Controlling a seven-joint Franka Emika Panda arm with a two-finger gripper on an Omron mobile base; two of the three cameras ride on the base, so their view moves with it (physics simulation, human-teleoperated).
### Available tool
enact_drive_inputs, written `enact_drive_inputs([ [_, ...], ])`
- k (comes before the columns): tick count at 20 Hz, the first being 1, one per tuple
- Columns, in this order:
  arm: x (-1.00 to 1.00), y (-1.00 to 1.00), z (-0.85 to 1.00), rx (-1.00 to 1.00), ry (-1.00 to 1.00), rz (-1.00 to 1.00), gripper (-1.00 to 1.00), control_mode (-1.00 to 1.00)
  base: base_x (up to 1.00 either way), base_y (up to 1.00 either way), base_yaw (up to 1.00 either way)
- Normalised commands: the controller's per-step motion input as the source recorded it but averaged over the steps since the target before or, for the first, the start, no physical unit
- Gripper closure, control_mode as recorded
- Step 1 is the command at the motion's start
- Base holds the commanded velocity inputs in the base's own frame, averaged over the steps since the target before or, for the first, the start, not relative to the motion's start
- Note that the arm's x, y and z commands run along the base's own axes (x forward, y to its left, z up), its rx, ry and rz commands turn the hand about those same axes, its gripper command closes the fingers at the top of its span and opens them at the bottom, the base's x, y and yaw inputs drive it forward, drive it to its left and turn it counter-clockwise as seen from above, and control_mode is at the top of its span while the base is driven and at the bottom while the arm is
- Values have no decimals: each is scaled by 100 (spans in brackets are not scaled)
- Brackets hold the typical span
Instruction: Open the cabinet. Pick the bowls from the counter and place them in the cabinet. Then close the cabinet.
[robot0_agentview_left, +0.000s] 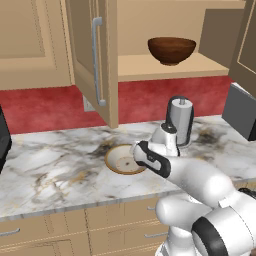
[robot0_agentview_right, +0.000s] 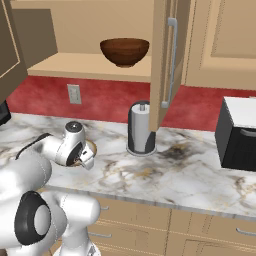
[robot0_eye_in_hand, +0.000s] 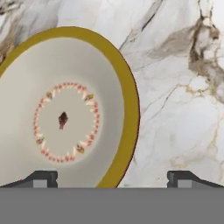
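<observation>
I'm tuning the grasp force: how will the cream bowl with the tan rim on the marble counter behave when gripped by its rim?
The cream-white shallow bowl with a tan rim looks rigid and glazed, so probably slippery. Being low and wide, it should hardly tip, but may slide on the smooth marble counter. The open gripper straddles its rim.

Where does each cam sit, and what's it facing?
Left base view: behind-left of the arm, facing the counter and open cabinet; arm lower right.
Right base view: behind-right, same scene; arm lower left. Both show the brown bowl shelved.
Hand view: looks down past the open tool onto the cream bowl.
</observation>
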Motion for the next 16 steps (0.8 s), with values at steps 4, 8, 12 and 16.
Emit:
enact_drive_inputs([
  [4, 23, 0, -24, -8, 4, 0, -100, -100, 0, 0, 0],
  [8, 15, 0, -7, -3, 2, 0, -100, -100, 0, 0, 0],
  [12, 9, 0, -10, 0, 1, 0, -100, -100, 0, 0, 0],
  [16, 0, 0, -26, 0, 0, 0, -100, -100, 0, 0, 0],
])
